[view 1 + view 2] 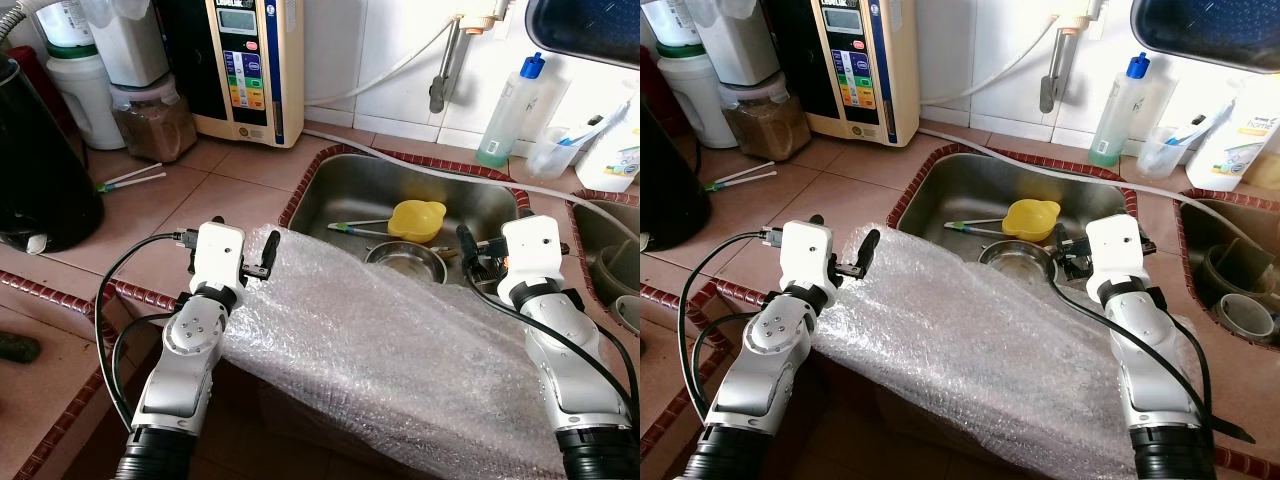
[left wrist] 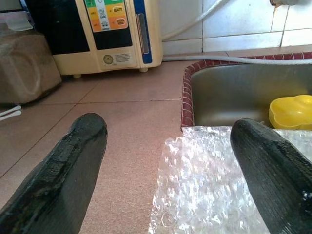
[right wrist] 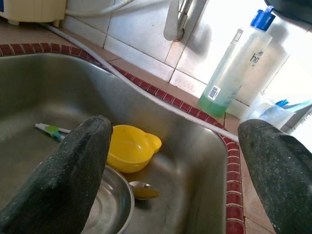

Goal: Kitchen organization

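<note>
Quick tally, as counted: 1 sheet of bubble wrap [image 1: 400,350] draped over the sink edge. 2 sinks are seen, the main steel sink [image 1: 350,185] and a 2nd sink [image 1: 600,225] on the right. Inside the main one: 1 yellow bowl [image 1: 417,219], 1 steel bowl [image 1: 405,262], 1 spoon [image 3: 141,190], 2 toothbrushes [image 1: 355,229]. On the counter, 1 water ionizer [image 1: 245,65], 1 jar w/ brown powder [image 1: 153,122], 2 white sticks [image 1: 130,178], 1 clear soap bottle w/ blue cap [image 1: 512,112], 1 plastic cup [image 1: 555,150]. 2 grippers are counted: left gripper [image 1: 232,268], right gripper [image 1: 482,262].
</note>
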### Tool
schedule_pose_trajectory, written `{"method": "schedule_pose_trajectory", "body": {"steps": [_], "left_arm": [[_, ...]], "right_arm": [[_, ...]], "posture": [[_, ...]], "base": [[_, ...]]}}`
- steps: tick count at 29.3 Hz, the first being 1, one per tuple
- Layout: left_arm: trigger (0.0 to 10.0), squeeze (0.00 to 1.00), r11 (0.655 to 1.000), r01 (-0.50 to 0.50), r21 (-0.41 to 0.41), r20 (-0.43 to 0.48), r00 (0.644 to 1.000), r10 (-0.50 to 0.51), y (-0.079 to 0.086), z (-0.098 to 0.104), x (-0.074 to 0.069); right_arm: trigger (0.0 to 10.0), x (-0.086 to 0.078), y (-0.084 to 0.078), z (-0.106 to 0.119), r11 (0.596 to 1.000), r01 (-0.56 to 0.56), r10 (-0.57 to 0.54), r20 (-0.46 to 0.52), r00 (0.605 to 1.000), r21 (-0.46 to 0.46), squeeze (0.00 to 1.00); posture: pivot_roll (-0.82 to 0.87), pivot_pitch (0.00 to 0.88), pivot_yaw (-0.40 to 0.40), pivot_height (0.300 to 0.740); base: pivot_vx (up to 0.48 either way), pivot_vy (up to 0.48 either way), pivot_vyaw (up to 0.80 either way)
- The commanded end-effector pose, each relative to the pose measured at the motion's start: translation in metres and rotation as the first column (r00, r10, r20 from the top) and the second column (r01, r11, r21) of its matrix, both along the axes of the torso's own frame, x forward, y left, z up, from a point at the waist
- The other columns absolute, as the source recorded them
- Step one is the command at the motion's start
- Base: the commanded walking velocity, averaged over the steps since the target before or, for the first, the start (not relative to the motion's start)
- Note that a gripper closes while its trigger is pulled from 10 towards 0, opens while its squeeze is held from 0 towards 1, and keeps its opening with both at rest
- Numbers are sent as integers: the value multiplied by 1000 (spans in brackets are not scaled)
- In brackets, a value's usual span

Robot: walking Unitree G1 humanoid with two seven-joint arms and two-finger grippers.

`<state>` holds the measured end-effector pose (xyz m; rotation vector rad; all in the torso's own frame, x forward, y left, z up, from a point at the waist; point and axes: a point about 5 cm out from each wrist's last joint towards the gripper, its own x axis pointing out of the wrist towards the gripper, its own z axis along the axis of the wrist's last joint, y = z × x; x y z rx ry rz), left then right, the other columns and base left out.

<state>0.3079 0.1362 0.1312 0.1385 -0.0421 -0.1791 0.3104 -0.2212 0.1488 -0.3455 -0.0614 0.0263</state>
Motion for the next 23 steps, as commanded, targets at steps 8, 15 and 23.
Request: {"method": "schedule_pose_trajectory", "body": {"steps": [8, 15, 23], "left_arm": [[10000, 0, 1000, -1, 7, 17, 1000, 0, 0, 4, 0], [10000, 0, 999, 16, -29, -29, 999, -17, -9, 1, 0], [10000, 0, 999, 12, -37, -40, 999, -13, -10, 2, 1]], "right_arm": [[10000, 0, -1, 8, 1000, 4, -4, 30, 1000, 3, 1000], [10000, 1, 10, 9, 993, 64, -68, 38, 997, 104, 4], [10000, 1, 13, 8, 991, 65, -67, 19, 998, 113, 0]], "posture": [[-38, 0, 12, 740], [-48, 0, 0, 740], [-47, 0, 0, 740]], "base": [[0, 0, 0], [0, 0, 0], [0, 0, -369]]}}
